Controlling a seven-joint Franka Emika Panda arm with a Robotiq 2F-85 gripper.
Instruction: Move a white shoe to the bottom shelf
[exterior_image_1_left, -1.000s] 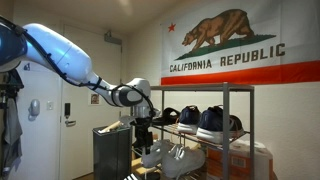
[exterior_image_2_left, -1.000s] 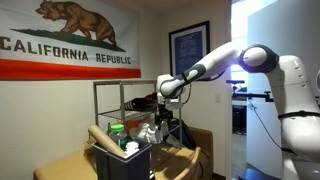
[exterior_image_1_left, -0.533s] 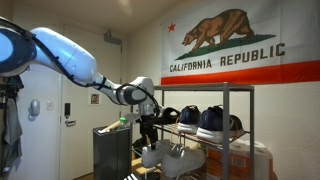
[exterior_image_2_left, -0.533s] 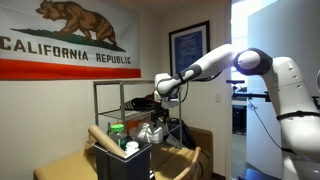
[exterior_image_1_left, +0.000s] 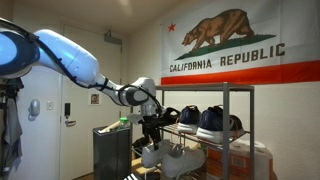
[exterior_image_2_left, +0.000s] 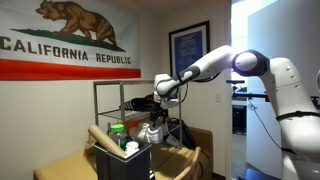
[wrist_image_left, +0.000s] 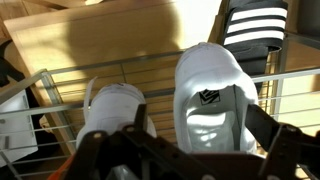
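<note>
Two white shoes sit side by side on a wire tier of the grey shoe rack (exterior_image_1_left: 225, 92), below the top tier. In the wrist view the nearer white shoe (wrist_image_left: 212, 85) lies between my fingers, the second white shoe (wrist_image_left: 112, 105) to its left. My gripper (wrist_image_left: 200, 135) is open and straddles the shoe's collar; the right finger is close against its side and the left finger stands apart. In both exterior views the gripper (exterior_image_1_left: 151, 136) (exterior_image_2_left: 158, 112) hangs just over the white shoes (exterior_image_1_left: 168, 156) (exterior_image_2_left: 150, 131). The bottom shelf is partly in view.
Dark navy shoes (exterior_image_1_left: 212, 120) (exterior_image_2_left: 141, 102) fill the tier below the rack's top. A black shoe with white stripes (wrist_image_left: 255, 25) lies beyond the white pair. A grey bin (exterior_image_1_left: 111, 152) (exterior_image_2_left: 124, 162) with a green-lidded jar (exterior_image_2_left: 118, 128) stands beside the rack. A flag hangs on the wall.
The arm has moved toward the rack and risen slightly, bringing the open gripper over the white shoe. The shoes have not moved.
</note>
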